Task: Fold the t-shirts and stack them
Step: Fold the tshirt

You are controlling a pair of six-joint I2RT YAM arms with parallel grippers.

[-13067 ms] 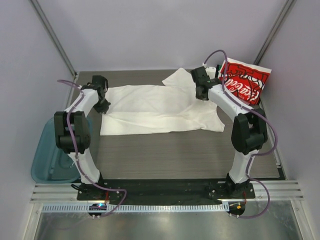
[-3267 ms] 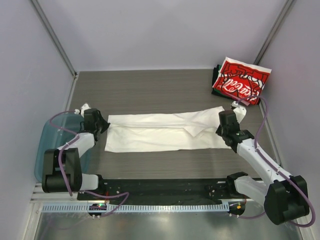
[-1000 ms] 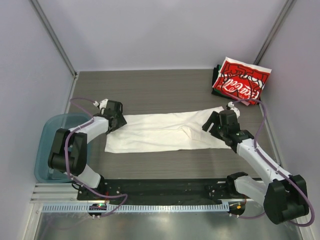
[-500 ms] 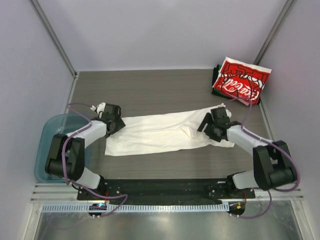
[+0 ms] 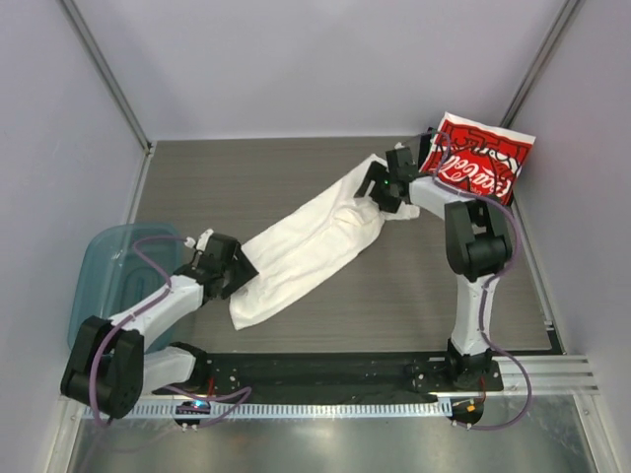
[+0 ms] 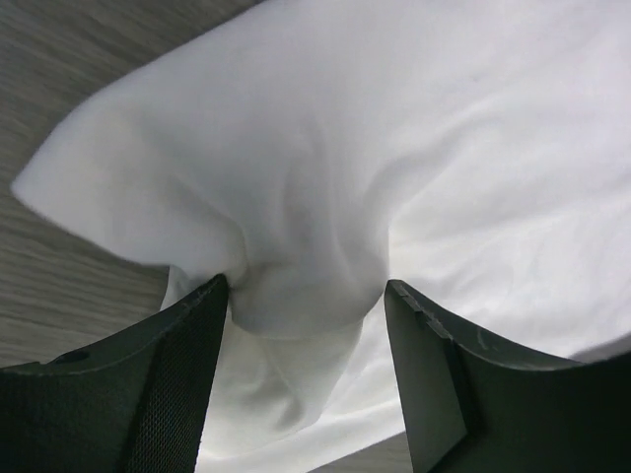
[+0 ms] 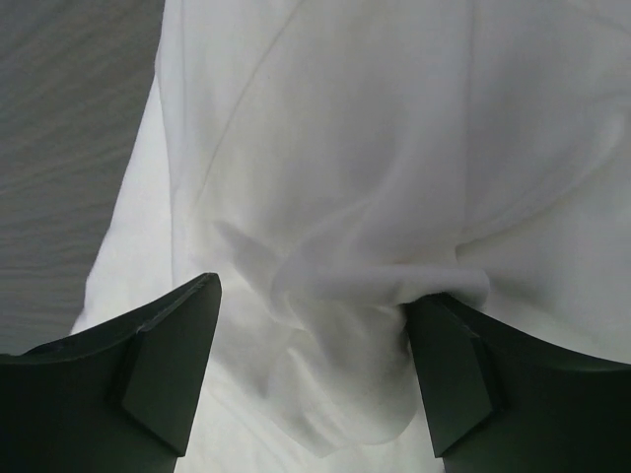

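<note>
White Coca-Cola script marks the red t-shirt (image 5: 493, 158).

white arms (image 5: 158, 301) with black joints (image 5: 480, 241), looping purple cables (image 5: 515, 235), black end effectors (image 6: 306, 291).

Your surroundings: table, bin and enclosure

You have a dark wood-grain table (image 5: 256, 177) boxed in by pale grey walls (image 5: 325, 59), with a slanted metal pole in each back corner, one left (image 5: 104, 74) and one right (image 5: 540, 61). A teal translucent bin (image 5: 104, 276) sits at the table's left edge toward the front, only partly visible to you. Along the near edge you'll see a black base plate (image 5: 325, 367), ribbed aluminium rails (image 5: 552, 370), a white slotted strip (image 5: 325, 409) and, at the bottom of the overhead view, a shiny metal sheet (image 5: 325, 445).
</note>
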